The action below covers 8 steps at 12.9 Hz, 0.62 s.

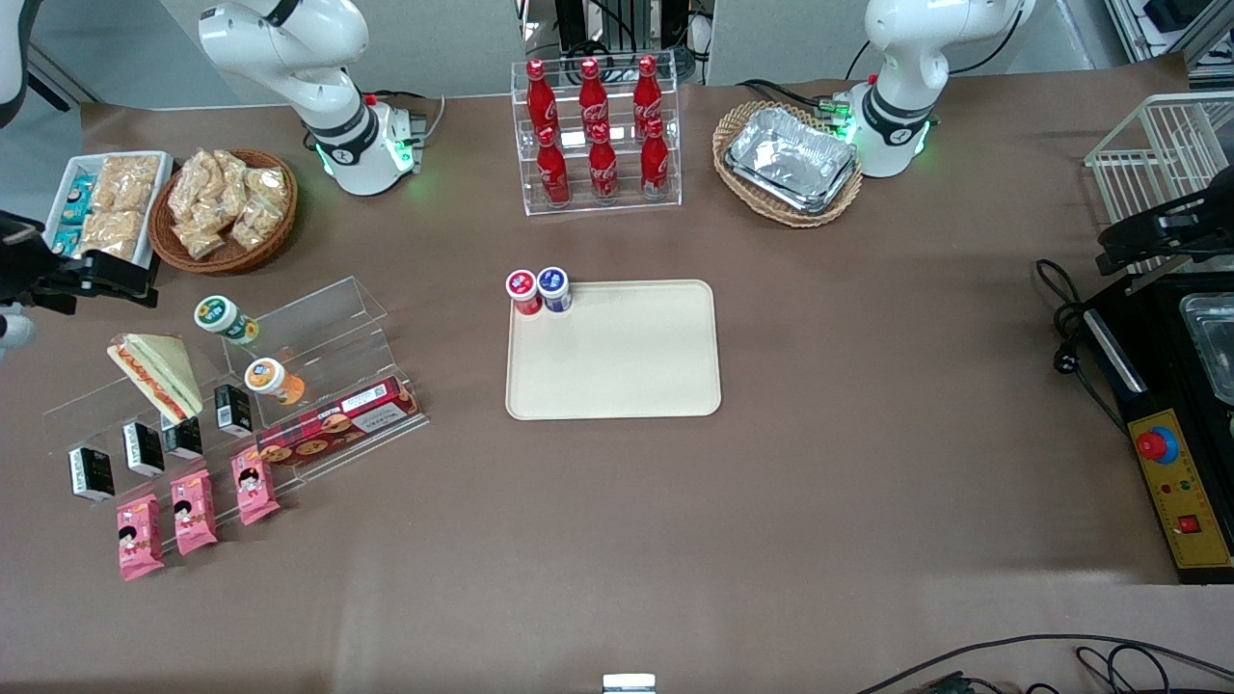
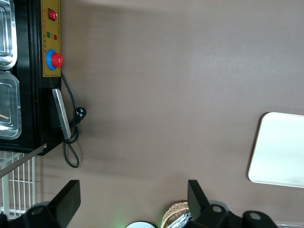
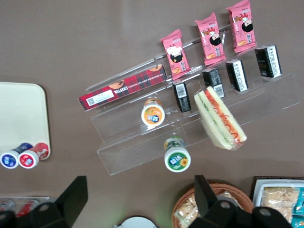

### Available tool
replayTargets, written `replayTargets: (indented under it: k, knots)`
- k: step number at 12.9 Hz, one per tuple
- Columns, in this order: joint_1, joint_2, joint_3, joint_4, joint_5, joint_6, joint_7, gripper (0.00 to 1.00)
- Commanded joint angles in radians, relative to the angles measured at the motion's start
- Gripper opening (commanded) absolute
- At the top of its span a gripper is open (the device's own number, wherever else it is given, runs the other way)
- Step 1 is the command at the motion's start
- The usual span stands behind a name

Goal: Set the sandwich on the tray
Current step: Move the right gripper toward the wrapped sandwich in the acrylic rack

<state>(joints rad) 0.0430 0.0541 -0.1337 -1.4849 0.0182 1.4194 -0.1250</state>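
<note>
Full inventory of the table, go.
sandwich: 1, white with red-orange filling, on clear stepped stand
tray: 1, cream, mid-table
small tubs: 2, red and blue lids, tray corner
cola bottles: 6, red, clear rack
foil trays: stacked, silver, wicker basket
pink packets: 3, stand's lowest step
black cartons: 4, stand
cookie box: 1, red tartan, stand
gripper: above snack basket, open

Two cups (image 1: 539,290) crowd one corner of the tray (image 1: 617,366).
</note>
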Motion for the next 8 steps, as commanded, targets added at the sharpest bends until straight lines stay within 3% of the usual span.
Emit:
replayTargets:
  k: [1, 4, 8]
  knots:
    - [-0.043, -0.005, -0.045, -0.021, -0.009, 0.012, -0.16, 1.0]
    - [-0.054, -0.011, -0.086, -0.081, -0.033, 0.084, -0.309, 1.0]
    - [-0.052, -0.01, -0.086, -0.167, -0.101, 0.176, -0.353, 1.0]
